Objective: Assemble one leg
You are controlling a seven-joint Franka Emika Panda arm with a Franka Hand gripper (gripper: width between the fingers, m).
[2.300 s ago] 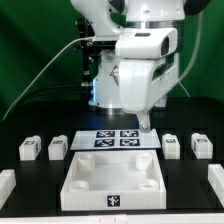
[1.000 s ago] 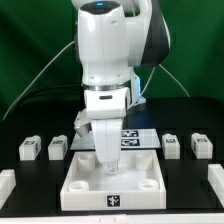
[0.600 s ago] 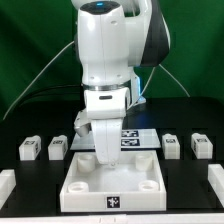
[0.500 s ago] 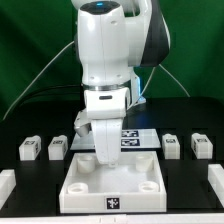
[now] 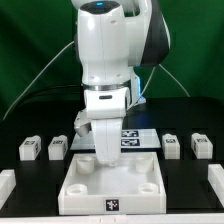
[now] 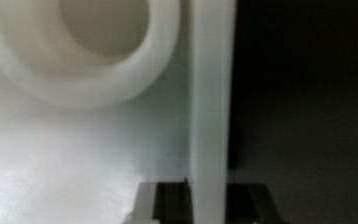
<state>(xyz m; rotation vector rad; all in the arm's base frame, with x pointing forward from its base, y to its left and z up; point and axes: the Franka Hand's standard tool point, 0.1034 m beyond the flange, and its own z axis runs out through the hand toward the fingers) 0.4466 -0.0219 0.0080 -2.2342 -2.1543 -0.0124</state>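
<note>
Four small white legs with square tags lie on the black table: two on the exterior view's left (image 5: 30,148) (image 5: 58,148) and two on its right (image 5: 171,145) (image 5: 200,145). The large white tray (image 5: 85,190) with corner sockets lies at the front. My gripper (image 5: 105,160) is down on the tray's far rim. In the wrist view the tray's upright wall (image 6: 206,100) runs between my two dark fingers (image 6: 167,205), which press against it on both sides. A round socket (image 6: 87,50) shows beside the wall. No leg is in my gripper (image 6: 206,205).
The marker board (image 5: 138,138) lies behind the tray, partly hidden by my arm. White pieces stand at the front left (image 5: 5,185) and front right (image 5: 215,180) edges. A green curtain hangs behind.
The arm swung from above the marker board on the right down to the tray's far rim. Over the last second the tray has moved slightly toward the front.
</note>
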